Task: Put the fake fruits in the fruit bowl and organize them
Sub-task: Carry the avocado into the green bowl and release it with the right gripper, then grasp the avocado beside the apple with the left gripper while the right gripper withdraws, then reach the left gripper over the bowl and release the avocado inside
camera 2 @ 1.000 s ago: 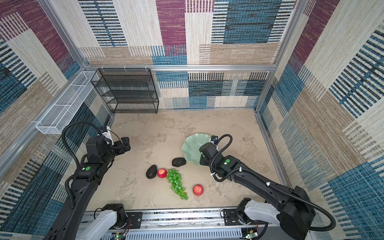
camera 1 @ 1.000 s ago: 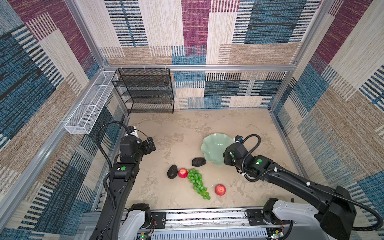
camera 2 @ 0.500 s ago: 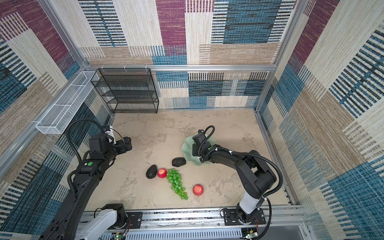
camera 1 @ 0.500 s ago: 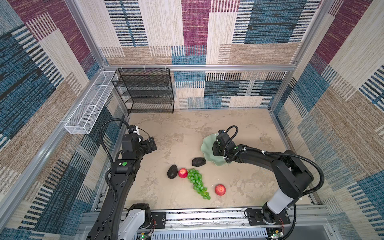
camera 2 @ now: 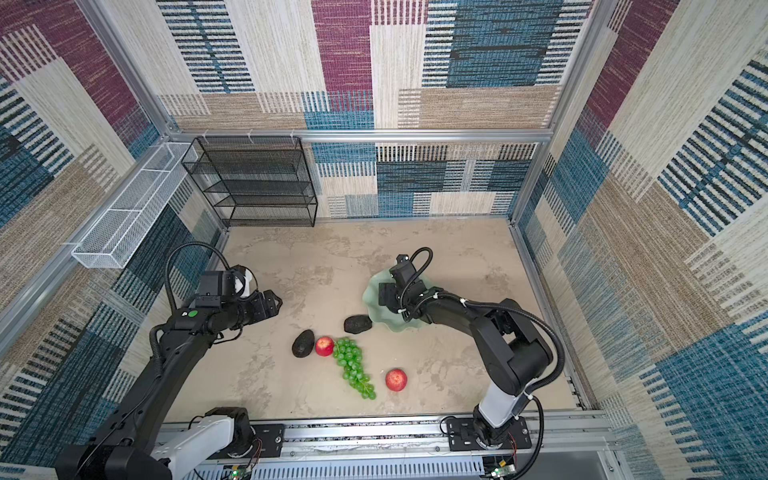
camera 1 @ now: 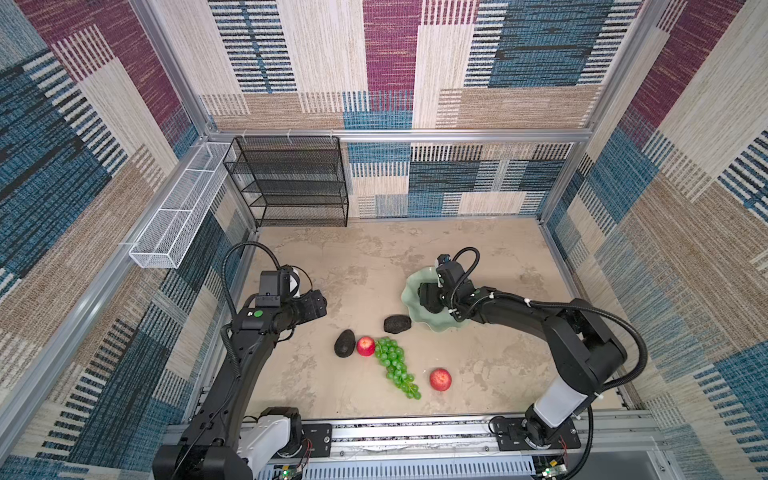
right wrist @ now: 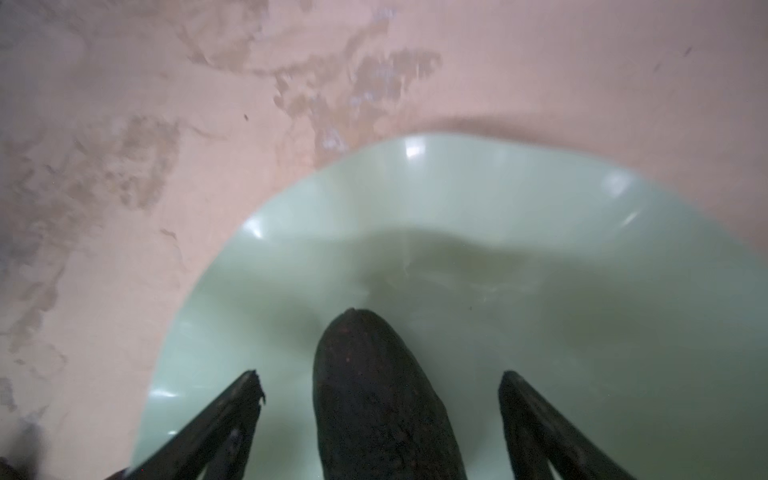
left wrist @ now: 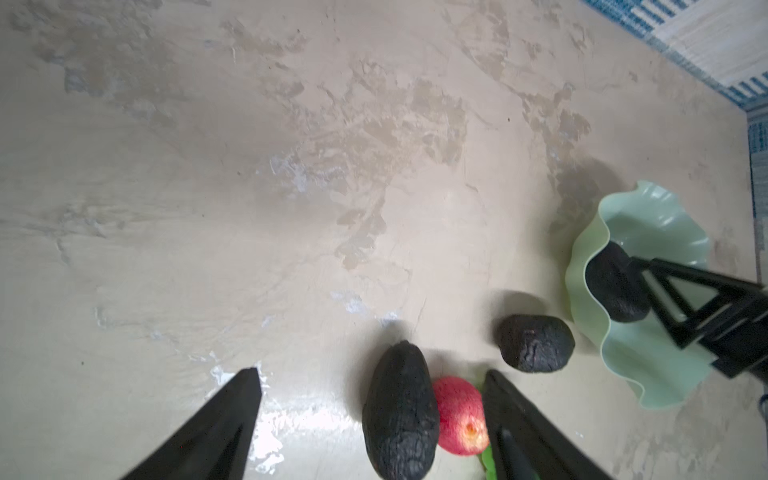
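Note:
The pale green fruit bowl (camera 1: 412, 286) (camera 2: 371, 296) (right wrist: 457, 199) stands right of centre. One dark avocado (right wrist: 374, 395) (camera 1: 430, 298) (left wrist: 615, 286) lies inside it, between the fingers of my open right gripper (right wrist: 379, 374), with a gap on each side. On the floor lie a second avocado (camera 1: 397, 324) against the bowl's rim, a third avocado (camera 1: 345, 343) (left wrist: 401, 415), a red apple (camera 1: 365, 346) (left wrist: 459, 419) touching it, green grapes (camera 1: 395, 365) and another apple (camera 1: 440, 379). My left gripper (camera 1: 320, 303) (left wrist: 372, 372) hovers open and empty, left of them.
A black wire rack (camera 1: 291, 183) stands at the back left corner. A white wire basket (camera 1: 174, 208) hangs on the left wall. The metal rail (camera 1: 415, 432) with both arm bases runs along the front edge. Patterned walls close in three sides.
My right gripper swung left over the bowl and opened, letting go of the avocado, which now lies in the bowl. The left gripper moved right, toward the fruits on the floor.

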Controlling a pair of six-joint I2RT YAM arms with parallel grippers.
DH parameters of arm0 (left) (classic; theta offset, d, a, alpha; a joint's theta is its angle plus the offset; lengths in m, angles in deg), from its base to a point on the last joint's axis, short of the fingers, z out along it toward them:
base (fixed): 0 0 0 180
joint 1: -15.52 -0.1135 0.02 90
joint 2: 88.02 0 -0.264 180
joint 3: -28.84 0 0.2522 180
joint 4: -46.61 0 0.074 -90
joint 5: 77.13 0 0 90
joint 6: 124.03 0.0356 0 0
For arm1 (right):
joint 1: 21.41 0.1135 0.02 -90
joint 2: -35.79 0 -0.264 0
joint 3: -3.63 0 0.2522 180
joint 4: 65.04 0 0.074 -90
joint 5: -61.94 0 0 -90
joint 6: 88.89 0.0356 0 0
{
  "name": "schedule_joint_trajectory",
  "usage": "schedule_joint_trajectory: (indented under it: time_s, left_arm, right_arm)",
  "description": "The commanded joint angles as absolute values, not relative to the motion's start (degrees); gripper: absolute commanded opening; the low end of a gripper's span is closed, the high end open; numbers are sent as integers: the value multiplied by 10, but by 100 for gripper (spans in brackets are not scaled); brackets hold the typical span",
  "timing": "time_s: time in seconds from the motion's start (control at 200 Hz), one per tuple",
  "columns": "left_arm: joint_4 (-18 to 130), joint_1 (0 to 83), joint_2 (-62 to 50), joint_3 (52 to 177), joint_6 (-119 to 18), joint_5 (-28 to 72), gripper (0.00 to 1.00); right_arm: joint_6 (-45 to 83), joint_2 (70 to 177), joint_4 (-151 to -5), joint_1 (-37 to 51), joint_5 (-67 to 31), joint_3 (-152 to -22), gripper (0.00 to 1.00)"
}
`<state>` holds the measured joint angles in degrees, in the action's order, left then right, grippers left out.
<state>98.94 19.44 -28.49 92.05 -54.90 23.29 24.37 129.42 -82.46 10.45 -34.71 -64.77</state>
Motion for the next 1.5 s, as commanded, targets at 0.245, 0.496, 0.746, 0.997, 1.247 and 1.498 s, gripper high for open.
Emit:
schedule_joint_trajectory:
  time_s: [0.245,0.496,0.746,0.997,1.247,1.498]
  left_arm:
    - [1056,318,-280,871,-636,218,86]
    - [1014,359,-223,858,-657,195,86]
    - [977,368,-154,851,-654,180,79]
    - [971,369,-127,853,-636,184,50]
    - [987,371,-186,919,-606,227,49]
    - [986,443,-41,1160,-525,241,49]
  right_arm:
    - [235,1176,-753,87,-365,-633,100]
    - [239,1164,-744,88,-356,-603,100]
    - [236,1163,-735,86,-352,-596,100]
    - [234,1176,-723,86,-348,-601,100]
    - [240,1158,-685,78,-333,-575,100]
    - [297,1030,-598,64,-365,-439,100]
